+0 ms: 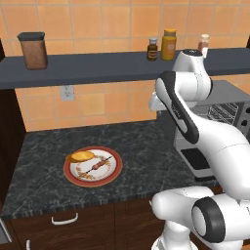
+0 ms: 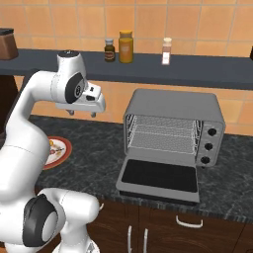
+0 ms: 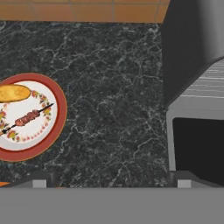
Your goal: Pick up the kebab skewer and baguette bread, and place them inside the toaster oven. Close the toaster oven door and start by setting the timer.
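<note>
From the hand view I'm looking straight down on the black marble counter (image 3: 109, 87), and my gripper (image 2: 83, 113) hangs high above it with the jaws spread as wide as they go and nothing between them. What matters for the next move is that the food sits off to the left of the hand, not under it: the red-rimmed plate (image 3: 59, 124) is at the left edge of the hand view, while the toaster oven (image 3: 192, 57) fills the right side. On that plate the kebab skewer (image 3: 27, 117) lies on a slant, low at the left and rising to the right, with the baguette bread (image 3: 13, 92) just above it, lying nearly level. I judge I must carry the hand left and down, then turn the fingers to cross the stick's slant. In the right base view the toaster oven door (image 2: 159, 177) is folded down flat, racks exposed, ready to receive.
</note>
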Tool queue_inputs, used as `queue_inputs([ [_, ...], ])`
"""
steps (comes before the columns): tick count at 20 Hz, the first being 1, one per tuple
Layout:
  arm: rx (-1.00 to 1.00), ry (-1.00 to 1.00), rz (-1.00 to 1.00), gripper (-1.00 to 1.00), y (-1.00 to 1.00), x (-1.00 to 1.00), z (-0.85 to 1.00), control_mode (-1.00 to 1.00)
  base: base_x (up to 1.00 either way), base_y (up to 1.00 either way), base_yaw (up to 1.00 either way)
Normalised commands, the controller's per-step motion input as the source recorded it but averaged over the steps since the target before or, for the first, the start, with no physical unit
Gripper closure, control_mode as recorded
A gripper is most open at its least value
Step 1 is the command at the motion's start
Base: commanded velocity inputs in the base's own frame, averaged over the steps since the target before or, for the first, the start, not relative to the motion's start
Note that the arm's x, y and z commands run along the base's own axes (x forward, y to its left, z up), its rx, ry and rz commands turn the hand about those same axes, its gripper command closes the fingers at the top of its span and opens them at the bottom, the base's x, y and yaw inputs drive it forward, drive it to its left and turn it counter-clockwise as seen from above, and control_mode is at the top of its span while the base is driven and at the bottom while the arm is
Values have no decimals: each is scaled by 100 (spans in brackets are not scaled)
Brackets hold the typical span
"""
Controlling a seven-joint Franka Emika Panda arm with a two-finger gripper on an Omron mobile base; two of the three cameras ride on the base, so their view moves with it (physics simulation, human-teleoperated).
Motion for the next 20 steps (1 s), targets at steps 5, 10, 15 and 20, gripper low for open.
queue_inputs([
  [5, 0, 0, 0, -100, 0, 0, 0, -100, 0, 0, 0],
  [10, 0, 0, 0, -100, 0, -2, 0, -100, 0, 0, 0],
  [15, 8, -13, 6, -100, -29, -55, 0, -100, 0, 0, 0],
  [20, 21, -18, 34, -100, -100, -50, 2, -100, 0, 0, 0],
])
